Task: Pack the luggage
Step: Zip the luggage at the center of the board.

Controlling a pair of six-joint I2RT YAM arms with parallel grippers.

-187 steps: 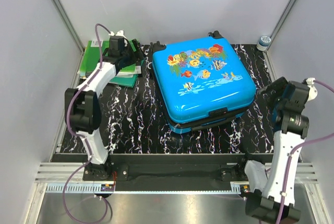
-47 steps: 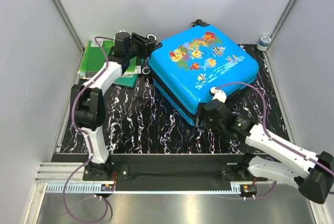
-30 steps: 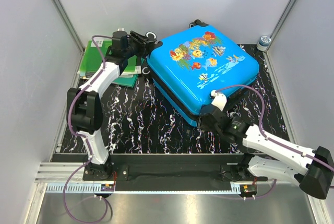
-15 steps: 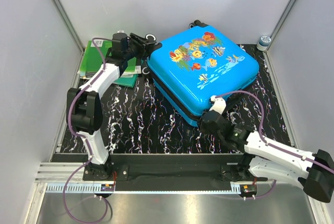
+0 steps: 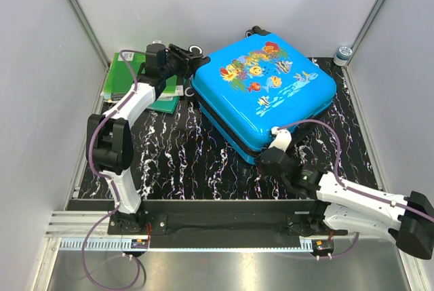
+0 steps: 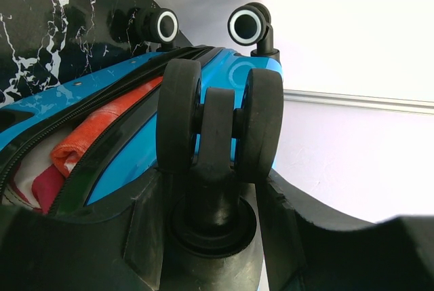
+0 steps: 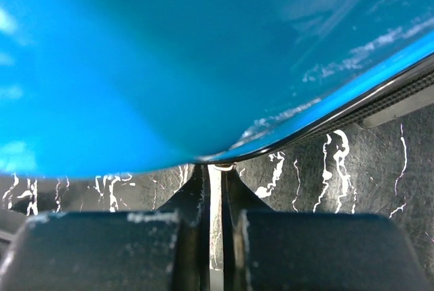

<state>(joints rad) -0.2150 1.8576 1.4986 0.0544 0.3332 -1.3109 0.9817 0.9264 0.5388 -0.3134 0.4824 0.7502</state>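
The luggage (image 5: 264,87), a bright-blue fish-print suitcase, lies flat and turned at an angle on the black marbled table (image 5: 176,162). My left gripper (image 5: 188,57) is at its back-left corner. In the left wrist view its fingers (image 6: 146,220) close on the stem of a black twin wheel (image 6: 218,125). The lid gapes slightly there, and red and orange cloth (image 6: 88,138) shows in the gap. My right gripper (image 5: 263,160) is at the near corner, under the blue shell (image 7: 169,53). It (image 7: 217,169) is shut on a thin silver zipper pull (image 7: 216,192).
Green folders (image 5: 129,74) lie at the back left beside the left arm. A small round jar (image 5: 344,53) stands in the back right corner. Two more wheels (image 6: 247,25) stick out near the white back wall. Grey walls close in both sides.
My right gripper has closed on the zipper pull at the near corner and drawn back slightly toward the table's front. The left gripper and the luggage have stayed put.
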